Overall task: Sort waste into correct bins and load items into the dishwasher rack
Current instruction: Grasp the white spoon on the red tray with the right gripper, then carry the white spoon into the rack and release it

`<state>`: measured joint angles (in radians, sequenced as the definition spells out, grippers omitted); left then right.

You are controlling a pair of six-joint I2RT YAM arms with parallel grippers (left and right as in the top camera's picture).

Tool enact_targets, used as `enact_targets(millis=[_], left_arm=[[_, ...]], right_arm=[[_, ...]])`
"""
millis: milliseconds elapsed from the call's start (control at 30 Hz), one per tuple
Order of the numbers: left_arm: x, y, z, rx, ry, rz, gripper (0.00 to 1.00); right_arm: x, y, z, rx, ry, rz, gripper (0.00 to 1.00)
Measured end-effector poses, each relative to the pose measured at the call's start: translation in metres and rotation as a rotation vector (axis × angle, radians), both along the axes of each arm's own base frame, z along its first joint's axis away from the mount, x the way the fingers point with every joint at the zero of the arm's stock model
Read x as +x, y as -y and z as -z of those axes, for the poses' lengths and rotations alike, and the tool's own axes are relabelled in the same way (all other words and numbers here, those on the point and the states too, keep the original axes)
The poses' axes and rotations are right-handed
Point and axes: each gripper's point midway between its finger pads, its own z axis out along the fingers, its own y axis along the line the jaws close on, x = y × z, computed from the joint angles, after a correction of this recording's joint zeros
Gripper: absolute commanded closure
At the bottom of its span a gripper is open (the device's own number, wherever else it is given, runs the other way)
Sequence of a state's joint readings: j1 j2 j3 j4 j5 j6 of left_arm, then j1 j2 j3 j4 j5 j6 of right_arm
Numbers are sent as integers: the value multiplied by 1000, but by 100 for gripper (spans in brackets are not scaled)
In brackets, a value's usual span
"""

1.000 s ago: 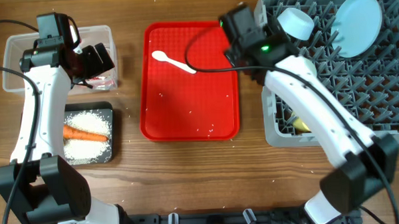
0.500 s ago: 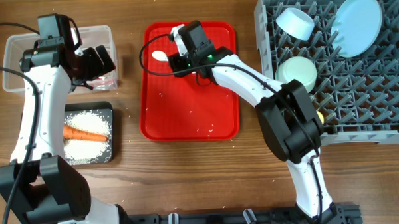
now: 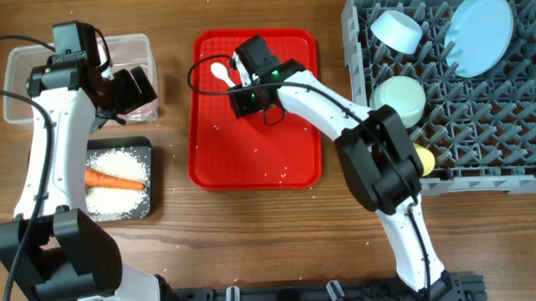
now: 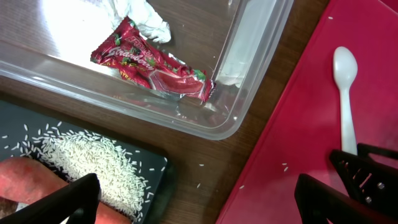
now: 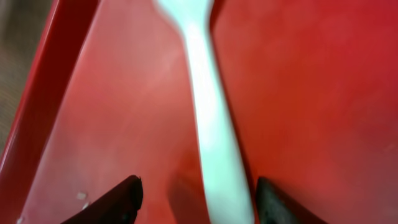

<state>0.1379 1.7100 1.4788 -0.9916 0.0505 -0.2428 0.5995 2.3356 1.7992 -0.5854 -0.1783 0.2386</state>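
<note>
Overhead: left tool [image 3: 137, 87] hung over the right end of the clear tub [image 3: 15, 88]. The black bin [image 3: 151, 172], just below the tub on the tabletop [image 3: 253, 231], held rice [image 3: 116, 161] and the carrot [image 3: 114, 182]. Right tool [image 3: 237, 84] sat low over the red tray [image 3: 259, 155], right by the white spoon [image 3: 219, 73], whose bowl end showed at the tray's upper left. The grey rack [image 3: 482, 134] on the right held the plate [image 3: 478, 31], upper bowl [image 3: 396, 30] and lower bowl [image 3: 400, 99]. The yellow cup [image 3: 424, 159] was at its lower left edge.

Left wrist: left tool fingers [image 4: 62, 199] were spread wide with nothing between them. The red wrapper [image 4: 149, 62] and white scrap [image 4: 140, 14] lay inside the tub, touching each other. The spoon lay flat on the red tray, and the right arm's dark tool was at its handle end.

Right wrist (blurred): right tool fingers [image 5: 118, 199] stood apart on either side of the spoon handle, open and not closed on it, with the spoon lying on the tray
</note>
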Motion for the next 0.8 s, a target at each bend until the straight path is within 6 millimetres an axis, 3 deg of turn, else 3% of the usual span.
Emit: enact_targets(millis=[133,300,467,567,667,800], left_arm=[[0,0,0,0,0,0,0],[-1,0,0,-1,-4,0,0],[-3,0,1,-2,-14,0,0],[-3,0,1,-2,-15,0,0],[-4,0,1,-2,-15,0,0],[-4,0,1,-2,-15,0,0]], right_arm=[[-8,-8,5,-120,72,24,64],[15,-19,7,-124,189,67,79],[12,-16,6,-143,153,86,85],[-5,-3,5,-219,44,78,91],[-29,21,-10,-331,-96,41,96],[-29,46,-36,-354,-124,27,96]])
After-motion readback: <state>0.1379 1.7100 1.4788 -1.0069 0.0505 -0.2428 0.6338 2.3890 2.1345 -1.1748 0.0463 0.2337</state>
